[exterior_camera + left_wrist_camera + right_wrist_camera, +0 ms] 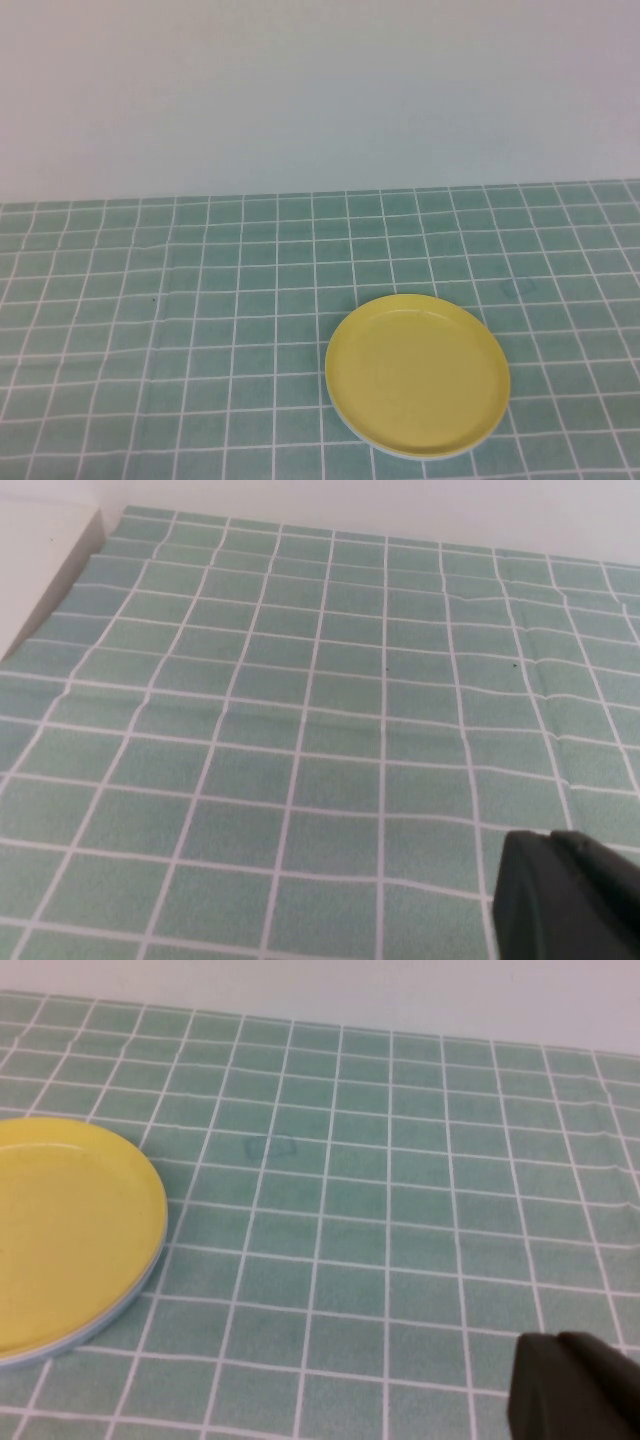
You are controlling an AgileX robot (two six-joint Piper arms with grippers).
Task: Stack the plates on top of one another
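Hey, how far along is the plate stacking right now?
It looks about finished: the yellow plate sits on top of a light blue rim, one stack right of centre. A white plate can't be made out. Nothing is in hand; the left pincer and right pincer are shut, away from the stack.

Left gripper [570,895] raised, jaws closed, right gripper [580,1385] raised, jaws closed

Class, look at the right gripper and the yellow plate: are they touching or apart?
Apart. The right wrist view shows the shut right gripper with bare green tablecloth between it and the yellow plate.
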